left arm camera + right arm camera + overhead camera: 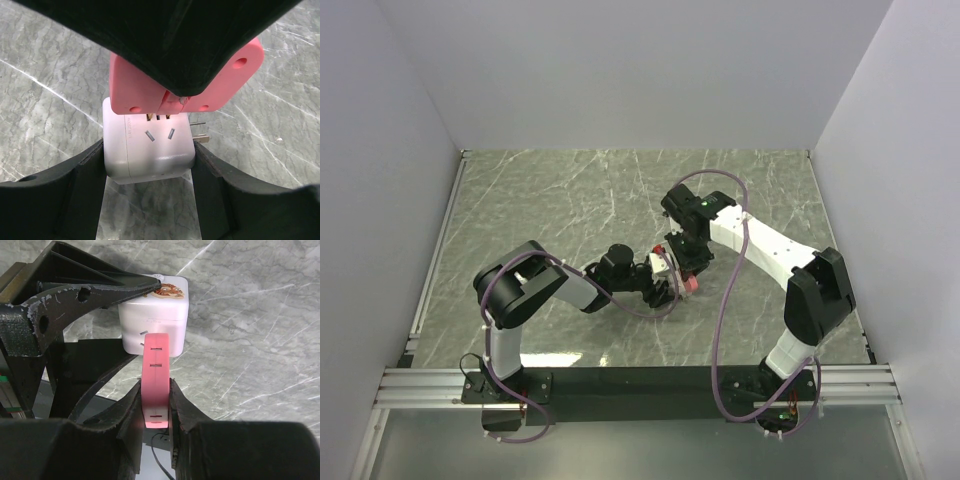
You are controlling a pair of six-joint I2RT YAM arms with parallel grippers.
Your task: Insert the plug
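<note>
Near the middle of the tabletop (570,190), the right claw (156,405) is clenched on the pink plug (156,370). The left claw (149,172) grips the white socket block (155,305). The plug's pins look only partly in. Next, I think, it needs a straight push while the block is held firm.

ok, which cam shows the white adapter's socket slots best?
Left wrist: the white adapter faces the lens, slots clear below the pink plug. Right wrist: the plug mostly blocks that face. Top external: just a white speck.
</note>
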